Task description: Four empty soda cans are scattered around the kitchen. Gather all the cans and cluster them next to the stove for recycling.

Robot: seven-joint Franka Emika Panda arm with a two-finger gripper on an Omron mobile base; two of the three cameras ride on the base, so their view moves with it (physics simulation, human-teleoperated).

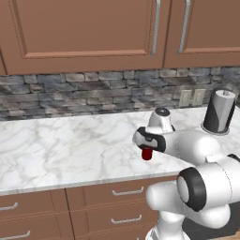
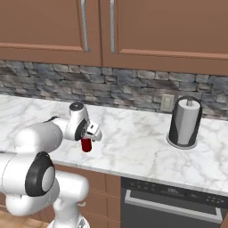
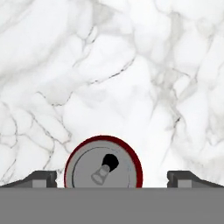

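Observation:
One dark red soda can (image 1: 146, 153) (image 2: 86, 144) stands upright on the white marble counter (image 1: 70, 145), near its front edge. Looking straight down in the hand view, its silver top with the pull tab (image 3: 103, 164) lies between my two fingertips, left (image 3: 41, 178) and right (image 3: 183, 178). My gripper (image 1: 146, 148) (image 2: 87, 139) (image 3: 112, 178) is lowered around the top of the can, open, with a small gap on each side and no contact. The stove is out of view.
A taller grey paper-towel cylinder (image 1: 219, 112) (image 2: 185, 123) stands at the back right of the counter by a wall outlet (image 2: 167, 103). Brown wall cabinets (image 1: 93, 28) hang overhead. A dark appliance front (image 2: 169, 200) sits under the counter to the right.

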